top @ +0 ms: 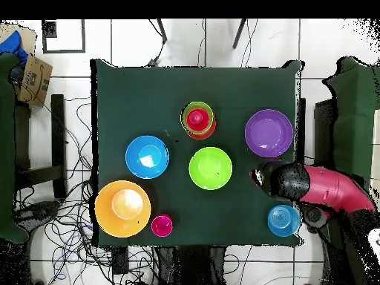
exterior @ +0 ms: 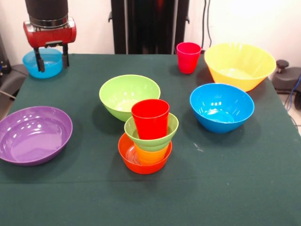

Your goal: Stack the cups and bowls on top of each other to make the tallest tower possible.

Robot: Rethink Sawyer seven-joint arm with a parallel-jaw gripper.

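The tower stands at the table's middle: a small orange bowl, a yellow-orange cup, a small green bowl and a red cup on top. It also shows in the overhead view. A pink-magenta cup stands alone at the far side. My gripper hangs high at the far left corner, open and empty, in front of a small blue bowl. In the overhead view the arm's end lies between the purple bowl and the small blue bowl.
Loose bowls ring the tower: a larger green bowl just behind it, a blue bowl to the right, a large yellow bowl at the far right, and a wide purple bowl at the left edge.
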